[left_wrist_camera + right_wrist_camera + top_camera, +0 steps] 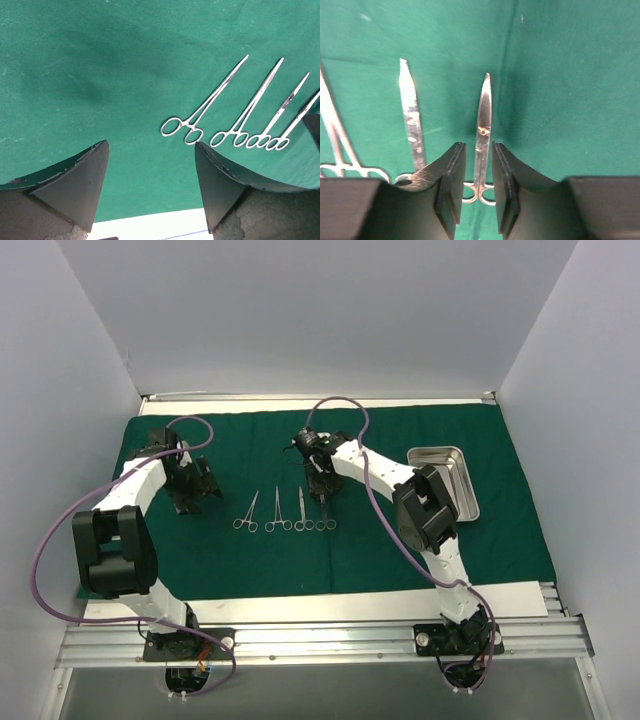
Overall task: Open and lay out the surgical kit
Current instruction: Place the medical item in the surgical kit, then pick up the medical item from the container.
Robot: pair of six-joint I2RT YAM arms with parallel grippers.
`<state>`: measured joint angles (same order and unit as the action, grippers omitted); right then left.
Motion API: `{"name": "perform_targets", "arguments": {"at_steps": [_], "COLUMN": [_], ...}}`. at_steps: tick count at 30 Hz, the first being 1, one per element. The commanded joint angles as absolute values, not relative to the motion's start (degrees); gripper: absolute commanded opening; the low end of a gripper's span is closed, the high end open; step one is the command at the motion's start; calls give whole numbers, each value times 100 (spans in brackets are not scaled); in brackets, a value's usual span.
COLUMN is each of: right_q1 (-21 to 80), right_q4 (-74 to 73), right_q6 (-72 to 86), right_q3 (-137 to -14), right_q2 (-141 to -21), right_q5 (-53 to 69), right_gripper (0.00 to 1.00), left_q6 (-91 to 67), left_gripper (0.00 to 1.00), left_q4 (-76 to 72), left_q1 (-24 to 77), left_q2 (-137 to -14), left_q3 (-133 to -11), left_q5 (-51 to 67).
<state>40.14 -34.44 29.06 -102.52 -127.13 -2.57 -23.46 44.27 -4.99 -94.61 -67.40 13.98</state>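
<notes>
The dark green drape [400,540] lies spread flat on the table. Several slim silver ring-handled instruments lie side by side on it: forceps [247,512], a second pair [277,510], a third tool [300,510] and scissors [326,514]. The steel tray [440,451] stands at the right on the drape. My right gripper [477,146] is low over the scissors [483,115], its jaws a little apart on either side of them with gaps showing. My left gripper [152,155] is open and empty above bare cloth, left of the forceps [210,102].
The right gripper [325,502] stands over the row's right end and the left gripper [200,490] over the drape's left part. White walls close in on the left, back and right. A white strip [300,608] and a metal rail run along the near edge.
</notes>
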Motion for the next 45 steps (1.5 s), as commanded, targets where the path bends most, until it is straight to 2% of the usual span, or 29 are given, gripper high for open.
{"name": "perform_targets", "arguments": {"at_steps": [1, 8, 14, 19, 24, 35, 41, 44, 45], "right_q1": [3990, 3631, 1866, 504, 62, 26, 26, 35, 26], "right_q4": [-3875, -4386, -3701, -3375, -3164, -3076, -3024, -3085, -3111], "right_q6": [2751, 2637, 2235, 1557, 1345, 1318, 1187, 1187, 1204], "right_q3": [-10757, -11312, -9872, -8826, -8727, -9193, -9211, -9202, -9193], "right_q2": [-12481, -11998, -10805, -10258, -10493, -11786, -12146, -12278, -12287], "right_q5": [-387, -712, -369, -334, -501, -299, -422, -483, -457], "right_gripper": [30, 33, 35, 45, 47, 44, 41, 32, 23], "left_q6": [-2329, -2250, -1802, -1679, -1582, -1591, -1582, -1582, -1591], "left_gripper": [78, 78, 82, 85, 86, 85, 81, 81, 81], "left_q4": [4263, 4403, 4421, 4149, 4192, 4421, 4360, 4324, 4342], "left_q1": [-536, -536, -475, -273, 157, 264, 369, 457, 483], "left_q2": [-9466, -9431, -9176, -8904, -8964, -9281, -9238, -9141, -9097], "left_q3": [-7013, -7224, -7365, -7242, -7382, -7901, -7875, -7875, -7884], "left_q5": [1503, 1512, 1933, 2231, 2215, 2425, 2767, 2812, 2821]}}
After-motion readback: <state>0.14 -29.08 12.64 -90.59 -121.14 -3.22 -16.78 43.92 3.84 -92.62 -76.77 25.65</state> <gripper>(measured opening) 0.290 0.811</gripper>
